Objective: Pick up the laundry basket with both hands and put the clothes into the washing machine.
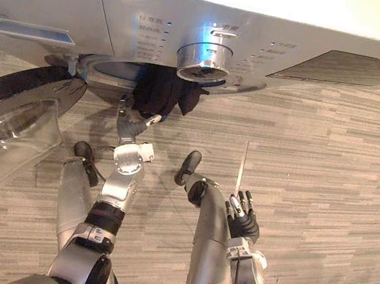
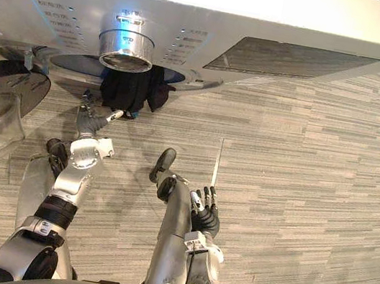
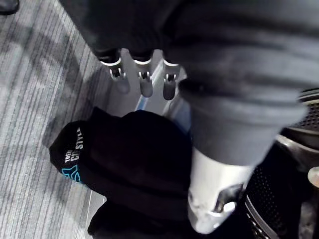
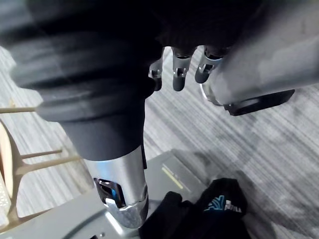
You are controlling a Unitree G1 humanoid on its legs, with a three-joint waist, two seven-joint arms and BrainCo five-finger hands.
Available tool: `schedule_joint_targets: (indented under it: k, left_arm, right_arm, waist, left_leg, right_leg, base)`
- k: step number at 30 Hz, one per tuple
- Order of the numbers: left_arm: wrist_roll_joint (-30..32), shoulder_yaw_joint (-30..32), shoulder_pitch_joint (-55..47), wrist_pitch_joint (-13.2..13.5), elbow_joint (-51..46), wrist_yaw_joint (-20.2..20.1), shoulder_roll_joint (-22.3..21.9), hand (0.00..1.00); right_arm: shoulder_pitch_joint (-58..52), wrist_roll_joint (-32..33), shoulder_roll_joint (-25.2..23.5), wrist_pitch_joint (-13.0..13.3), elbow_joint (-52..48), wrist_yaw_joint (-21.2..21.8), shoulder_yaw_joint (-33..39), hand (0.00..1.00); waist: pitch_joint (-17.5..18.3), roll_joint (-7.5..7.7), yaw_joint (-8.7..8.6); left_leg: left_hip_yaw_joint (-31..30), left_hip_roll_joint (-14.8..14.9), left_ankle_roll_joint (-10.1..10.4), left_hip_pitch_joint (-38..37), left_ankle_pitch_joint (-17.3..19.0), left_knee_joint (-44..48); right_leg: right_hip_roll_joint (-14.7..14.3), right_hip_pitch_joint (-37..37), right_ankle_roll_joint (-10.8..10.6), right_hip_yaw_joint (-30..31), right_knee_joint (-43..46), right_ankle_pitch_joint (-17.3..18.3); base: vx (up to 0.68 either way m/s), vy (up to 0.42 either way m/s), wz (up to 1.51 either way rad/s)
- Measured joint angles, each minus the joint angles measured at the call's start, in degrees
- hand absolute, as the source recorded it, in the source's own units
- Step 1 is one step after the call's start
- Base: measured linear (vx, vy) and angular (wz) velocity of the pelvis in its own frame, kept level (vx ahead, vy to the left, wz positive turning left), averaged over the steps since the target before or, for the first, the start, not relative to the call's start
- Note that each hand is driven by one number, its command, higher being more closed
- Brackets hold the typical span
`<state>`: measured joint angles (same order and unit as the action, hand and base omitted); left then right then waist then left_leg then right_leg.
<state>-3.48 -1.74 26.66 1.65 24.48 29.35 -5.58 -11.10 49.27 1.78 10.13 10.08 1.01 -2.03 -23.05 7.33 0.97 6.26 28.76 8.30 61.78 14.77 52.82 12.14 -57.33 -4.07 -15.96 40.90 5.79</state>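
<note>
The silver washing machine (image 1: 146, 11) has black clothing (image 1: 160, 93) hanging from its round opening. The left hand (image 1: 131, 126), fingers straight, sits just below it; the right hand (image 1: 242, 222) hangs loose-fingered.

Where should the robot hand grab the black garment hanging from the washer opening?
Probably pinch the loose bunched fold of the black garment drooping outside the drum opening, from below, where the left robot hand hovers open; its upper part is tucked inside.
</note>
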Motion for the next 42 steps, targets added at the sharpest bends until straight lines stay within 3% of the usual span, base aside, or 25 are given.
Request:
schedule_joint_targets:
  k: [6,11,22,23,28,34,42]
  left_arm:
    - [0.07,-1.17,7.12,-0.34,5.08,0.81,-0.07,0.00]
    - [0.27,-1.24,14.59,-0.67,11.15,1.72,-0.15,0.00]
    - [-3.29,-3.23,31.26,-2.95,14.47,4.83,-0.51,0.00]
    - [-3.36,-3.38,31.71,-3.41,14.48,5.05,-0.43,1.00]
    - [-5.40,-4.04,35.58,-5.68,14.44,5.04,0.03,1.00]
    - [-6.71,-7.53,38.07,-6.07,14.29,2.69,0.27,1.00]
    - [-7.93,-7.49,38.78,-6.06,14.36,1.07,1.51,1.00]
  right_arm:
    - [1.35,1.10,2.39,2.18,-0.70,-0.40,-0.02,0.00]
    - [3.23,2.71,3.37,2.57,-3.10,-1.10,-0.19,0.00]
    - [5.49,5.08,3.29,3.57,-13.42,-1.22,0.28,0.00]
    - [5.75,5.15,3.29,3.59,-13.48,-1.30,1.00,0.00]
    - [5.73,5.44,2.80,3.62,-13.64,-1.07,2.98,0.00]
    - [5.73,5.41,0.64,3.37,-13.64,-0.19,3.46,0.00]
    - [5.71,5.39,0.62,3.06,-13.54,-0.07,3.46,0.00]
  waist:
    - [-2.47,0.06,-0.94]
    - [-4.12,1.35,-2.20]
    - [-5.25,2.62,-7.00]
    - [-5.15,2.74,-7.28]
    - [-4.87,2.92,-7.82]
    - [-4.33,3.24,-8.44]
    - [-4.34,3.24,-8.49]
  left_leg:
    - [-0.41,-0.08,-0.38,3.41,0.06,1.96]
    - [-1.44,0.87,-1.10,9.67,2.23,7.86]
    - [-3.15,3.09,-2.90,21.56,6.70,18.91]
    - [-3.22,3.11,-3.08,21.94,6.99,19.57]
    - [-2.62,3.05,-2.50,22.29,7.42,19.33]
    - [-1.72,3.14,-2.49,22.32,7.39,18.72]
    - [-1.69,3.14,-2.39,22.35,7.30,18.08]
  right_leg:
    - [0.52,-3.42,-0.13,0.60,2.40,0.16]
    - [0.57,-9.74,-0.50,2.34,6.88,0.69]
    - [0.15,-21.75,-1.43,5.71,14.29,1.36]
    - [0.21,-22.19,-1.66,5.99,14.84,1.53]
    - [0.56,-22.66,-1.91,6.20,13.54,1.32]
    - [0.70,-22.75,-1.81,6.07,12.05,1.03]
    - [0.78,-22.36,-1.83,5.40,10.91,1.03]
  base:
    - [-0.01,0.023,-0.04]
    - [-0.03,0.041,-0.16]
    - [-0.06,0.044,-0.20]
    - [-0.06,0.024,-0.04]
    - [-0.07,0.033,-0.03]
    - [-0.06,0.040,-0.05]
    - [-0.06,0.034,-0.02]
